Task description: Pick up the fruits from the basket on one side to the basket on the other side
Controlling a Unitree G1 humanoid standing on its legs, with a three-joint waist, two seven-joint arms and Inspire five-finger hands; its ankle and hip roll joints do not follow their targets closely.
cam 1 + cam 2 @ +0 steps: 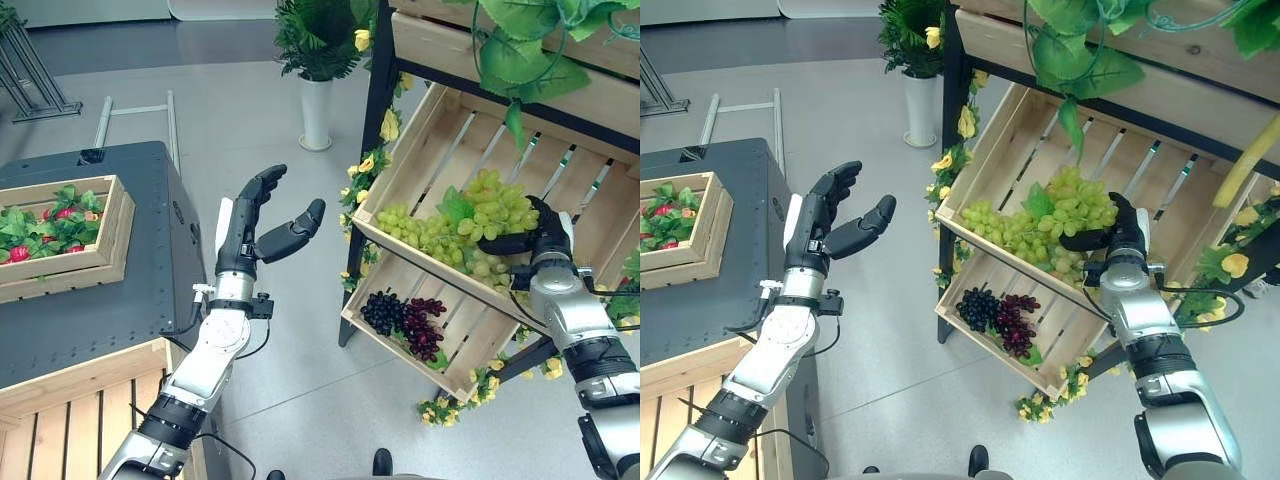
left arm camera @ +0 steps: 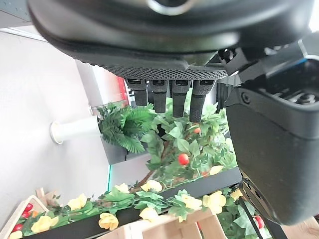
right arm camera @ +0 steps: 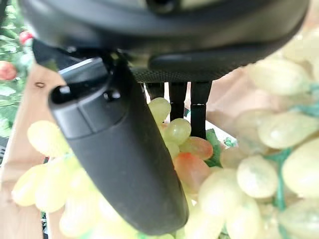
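We see two silver-grey arms with black joint bands; each dark hand, the left hand (image 1: 262,232) and the right hand (image 1: 541,238), has a white cover on its back.

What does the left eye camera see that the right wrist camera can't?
The left eye view alone takes in the open left hand raised over the floor, the dark grapes in the lower crate and the small crate of red fruit on the dark table. The right wrist view alone shows reddish grapes close by the hand. Both show the right hand reaching into the green grapes.
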